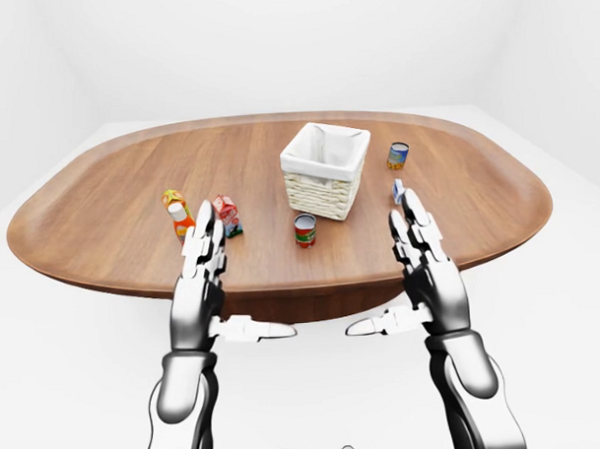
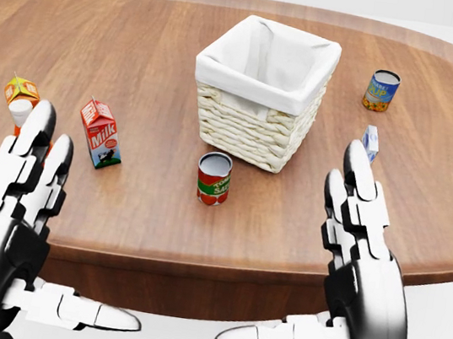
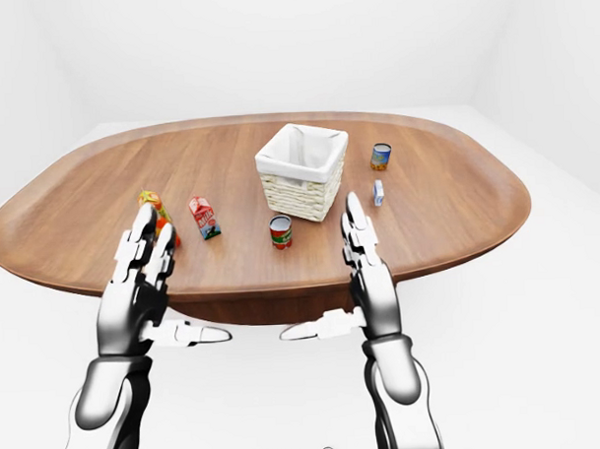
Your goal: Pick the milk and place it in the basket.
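On the oval brown wooden desk (image 2: 143, 217), toward the left of the head view: the red-and-white milk carton (image 2: 100, 134), upright, free of any grip, well apart from the woven wicker basket with its white cloth liner (image 2: 264, 90) at centre. Just left of the carton, an orange ketchup bottle with a white cap (image 2: 18, 113) and a small orange-and-green carton (image 2: 18, 91), both partly hidden behind the raised fingers. Between carton and basket, nearer the bottom edge, a red-and-green tin can (image 2: 213, 179). Off to the right, a blue-and-yellow can (image 2: 381, 90) and a small blue-and-white box (image 2: 371, 141).

Left hand (image 2: 23, 190): fingers straight, thumb splayed, holding nothing, short of the carton and to its left. Right hand (image 2: 361, 241): likewise spread flat and empty, near the desk's edge.

Best taken with the left hand. Worth shifting right first to line up with the carton, away from the bottle. Thumb on one broad face, fingers on the opposite one, around mid-height to keep it from tipping. Then a lift high enough to clear the tin can and the basket rim, and a release over the liner rather than against the wall.
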Robot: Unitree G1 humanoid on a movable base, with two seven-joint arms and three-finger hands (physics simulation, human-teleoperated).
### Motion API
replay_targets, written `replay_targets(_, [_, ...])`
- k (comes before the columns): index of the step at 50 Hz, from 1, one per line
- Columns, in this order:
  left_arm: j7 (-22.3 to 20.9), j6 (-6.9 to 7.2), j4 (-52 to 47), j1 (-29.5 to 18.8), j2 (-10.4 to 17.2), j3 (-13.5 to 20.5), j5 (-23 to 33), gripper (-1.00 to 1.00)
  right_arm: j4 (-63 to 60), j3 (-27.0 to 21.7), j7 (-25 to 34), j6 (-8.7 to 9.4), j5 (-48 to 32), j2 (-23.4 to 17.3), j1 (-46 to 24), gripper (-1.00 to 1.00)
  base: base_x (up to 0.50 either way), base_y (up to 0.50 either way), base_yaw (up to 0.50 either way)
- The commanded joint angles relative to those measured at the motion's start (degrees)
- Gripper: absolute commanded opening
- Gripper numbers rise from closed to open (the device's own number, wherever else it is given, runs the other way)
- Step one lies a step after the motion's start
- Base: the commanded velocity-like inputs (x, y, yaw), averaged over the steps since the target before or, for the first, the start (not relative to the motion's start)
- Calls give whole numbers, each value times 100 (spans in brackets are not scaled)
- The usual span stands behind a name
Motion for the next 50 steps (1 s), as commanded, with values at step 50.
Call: replay_targets(50, [-59, 0, -682, 179, 8, -76, -51, 100, -1167, 64, -74, 0, 118, -35, 259, 100, 1, 0, 0])
